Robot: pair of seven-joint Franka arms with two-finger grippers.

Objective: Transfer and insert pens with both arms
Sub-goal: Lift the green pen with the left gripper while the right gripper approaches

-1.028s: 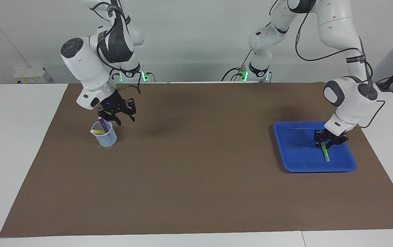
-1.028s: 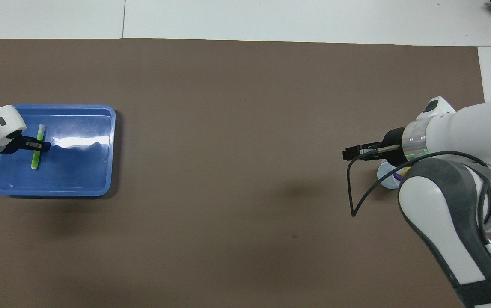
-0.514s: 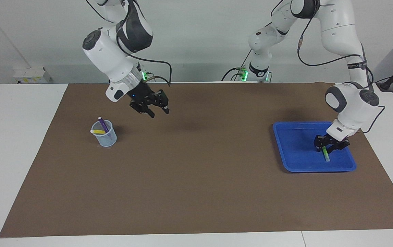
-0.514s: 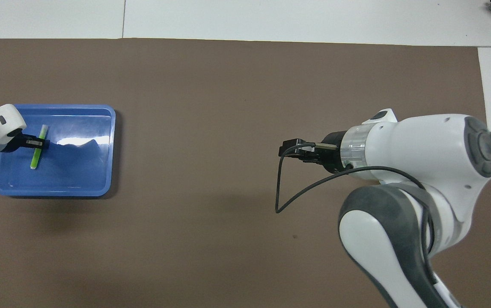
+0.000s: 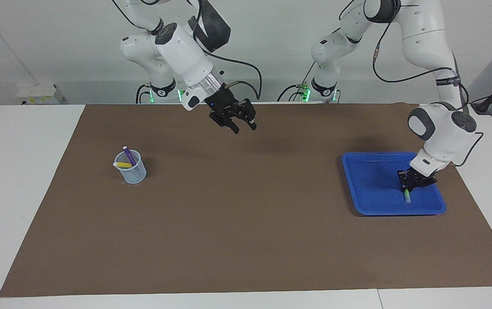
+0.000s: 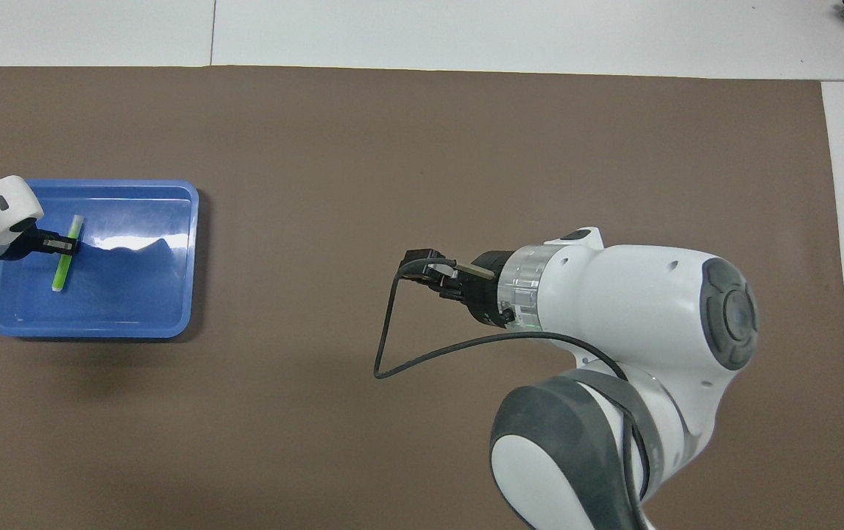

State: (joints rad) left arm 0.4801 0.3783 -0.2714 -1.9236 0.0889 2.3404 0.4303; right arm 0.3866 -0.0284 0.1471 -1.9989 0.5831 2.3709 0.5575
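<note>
The green pen (image 5: 407, 197) lies in the blue tray (image 5: 366, 206) at the left arm's end of the table. My left gripper (image 5: 415, 182) is down in the tray, straddling the pen's middle; it also shows in the overhead view (image 6: 62, 244) across the green pen (image 6: 59, 274). The yellow pen (image 5: 122, 164) and the purple pen (image 5: 128, 155) stand in a clear cup (image 5: 132, 173) at the right arm's end. My right gripper (image 5: 240, 125) is open and empty, raised over the mat's middle near the robots. In the overhead view (image 6: 422, 265) its arm hides the cup.
The brown mat (image 5: 246, 223) covers most of the white table. The blue tray's rim (image 6: 192, 258) stands a little above the mat. A loose black cable (image 6: 385, 353) hangs in a loop from the right wrist.
My right gripper has left the cup and swung up and toward the table's middle. My left gripper has sunk lower onto the green pen, which turned slightly.
</note>
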